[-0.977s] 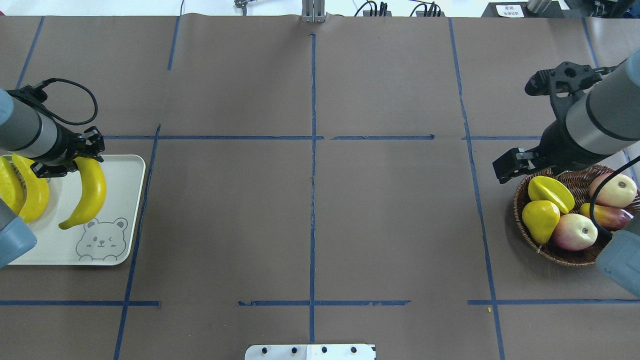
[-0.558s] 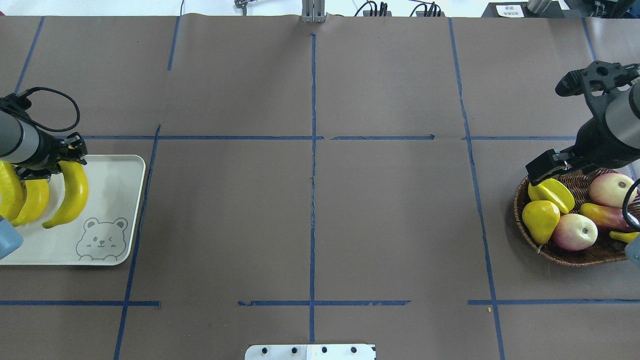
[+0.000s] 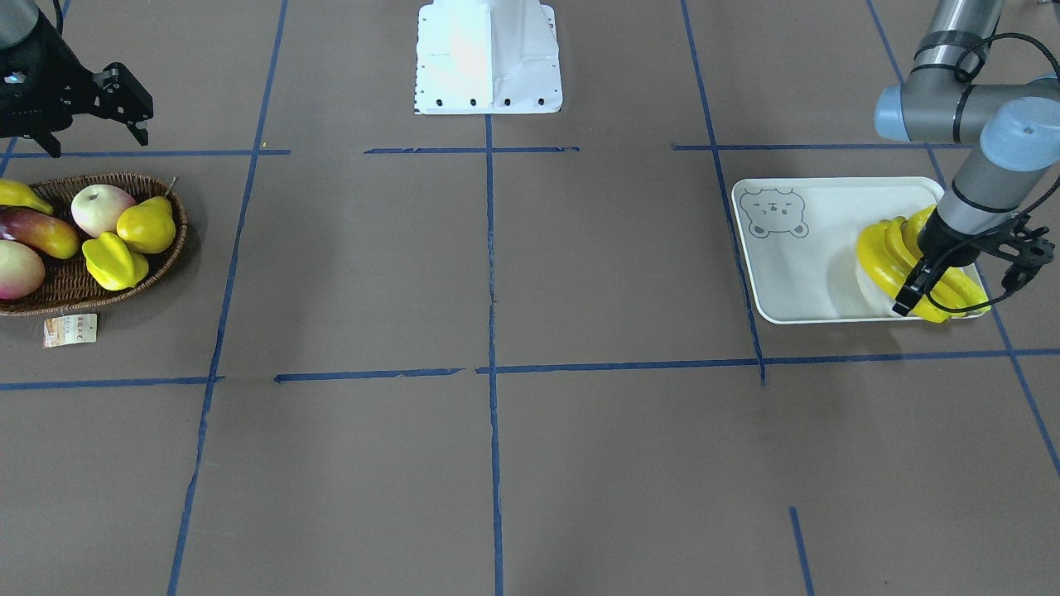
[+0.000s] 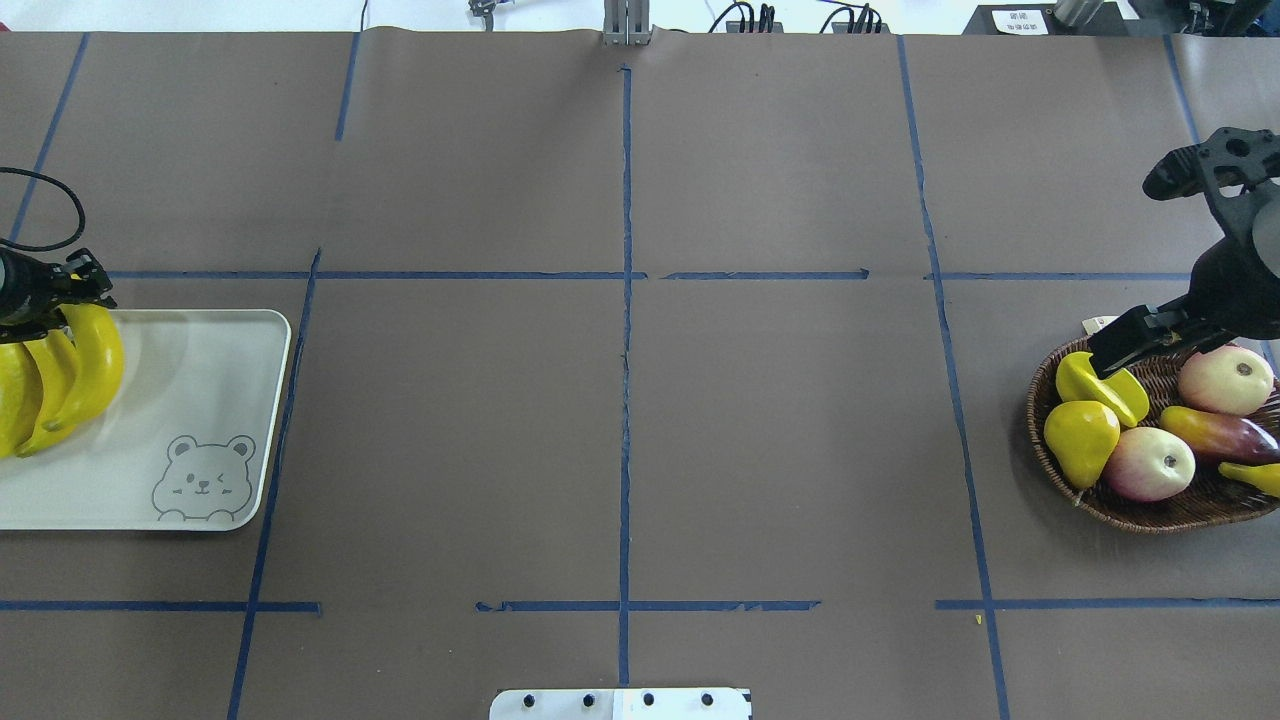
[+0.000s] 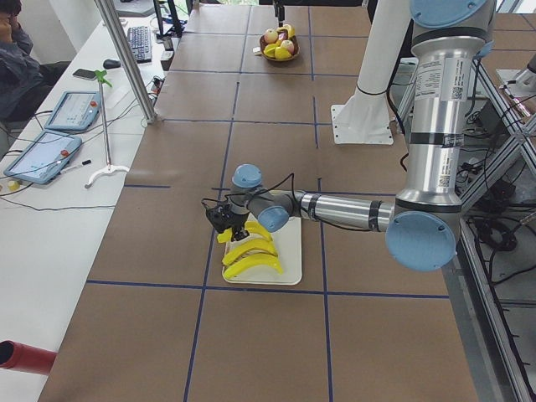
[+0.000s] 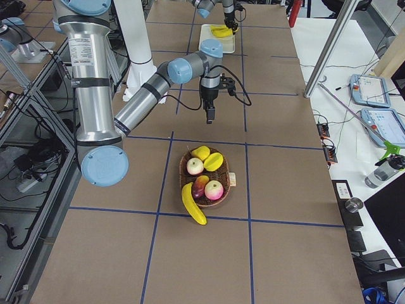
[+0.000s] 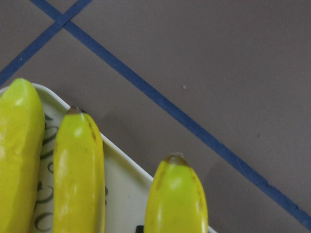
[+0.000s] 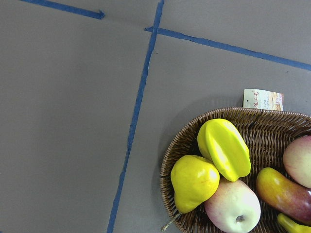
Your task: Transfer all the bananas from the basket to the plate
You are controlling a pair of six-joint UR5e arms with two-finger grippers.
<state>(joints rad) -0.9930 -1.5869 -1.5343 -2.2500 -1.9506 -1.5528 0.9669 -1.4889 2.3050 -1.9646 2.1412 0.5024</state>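
Note:
The pale plate (image 4: 200, 400) with the bear drawing lies at the table's left; it also shows in the front view (image 3: 820, 248). My left gripper (image 4: 58, 305) is shut on the top end of a banana (image 4: 98, 365) and holds it low over the plate, against two other bananas (image 4: 35, 400). The left wrist view shows the held banana (image 7: 176, 199) beside those two. The wicker basket (image 4: 1130, 515) sits at the right. One banana (image 4: 1250, 475) lies at its near right rim, half out of the overhead view. My right gripper (image 4: 1125, 345) is open and empty above the basket's far left rim.
The basket also holds a starfruit (image 4: 1100, 385), a pear (image 4: 1080, 440), two apples (image 4: 1150, 462) and a mango (image 4: 1215, 432). Its paper tag (image 3: 70, 329) lies on the table. The robot's white base (image 3: 489, 58) stands at the middle of the near edge.
My left gripper has carried its banana leftward across the plate, up against the other two. My right arm has drawn back to the right, over the basket's far rim.

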